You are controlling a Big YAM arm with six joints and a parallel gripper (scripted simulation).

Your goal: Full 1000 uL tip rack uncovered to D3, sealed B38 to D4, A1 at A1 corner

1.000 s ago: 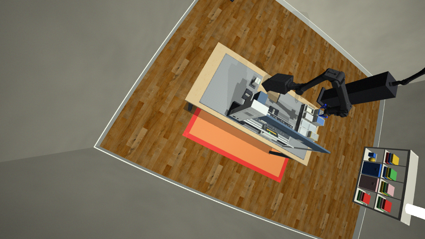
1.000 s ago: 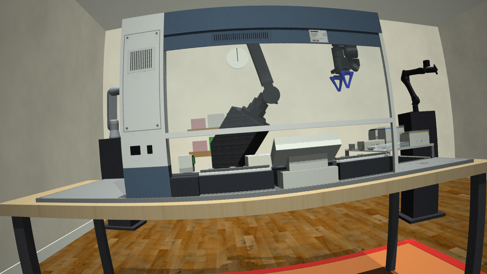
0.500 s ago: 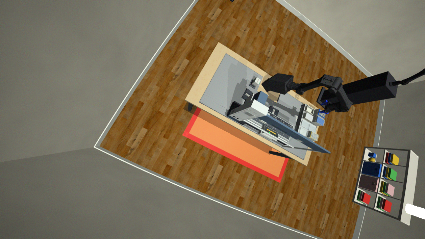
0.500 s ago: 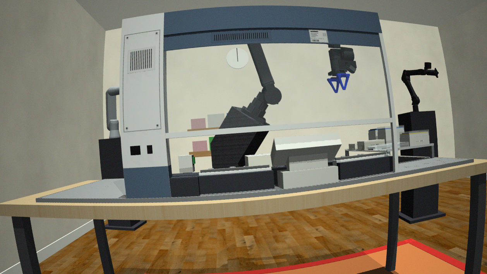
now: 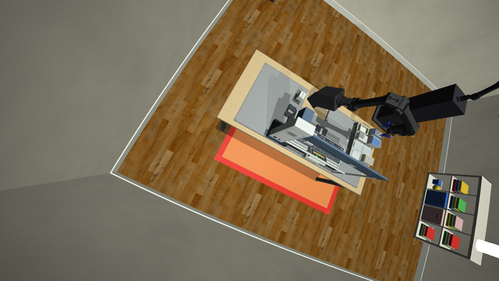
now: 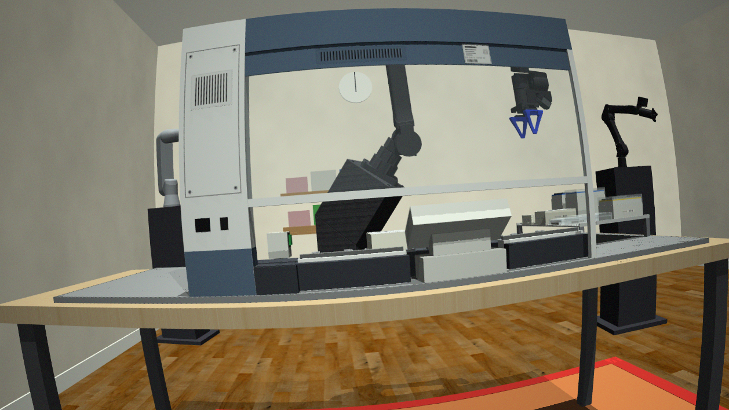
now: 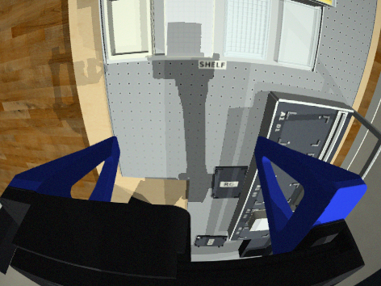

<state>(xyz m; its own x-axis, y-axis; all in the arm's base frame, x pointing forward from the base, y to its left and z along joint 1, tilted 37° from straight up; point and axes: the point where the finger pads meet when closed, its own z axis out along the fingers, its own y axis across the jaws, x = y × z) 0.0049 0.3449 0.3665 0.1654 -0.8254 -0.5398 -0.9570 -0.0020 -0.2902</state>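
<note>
My gripper (image 7: 187, 144) (image 6: 527, 123) (image 5: 385, 129) is open and empty. It hangs high above the table's right end, in front of the SHELF label (image 7: 211, 65). The near row holds a cream tray (image 7: 127, 23), a plain white item (image 7: 189, 12), a gridded white block (image 7: 247, 23) and another white item (image 7: 296, 28). The SHELF and RG labels are readable, but any labels on the items are unreadable. The dark deck (image 7: 303, 132) lies to the right.
A small dark nest (image 7: 231, 181) sits beside the deck. The machine's tall housing (image 6: 214, 153) and frame stand over the deck. The table's wooden edge (image 7: 81, 87) runs along the left of the wrist view. A second arm (image 6: 619, 132) stands on a pedestal beyond the table.
</note>
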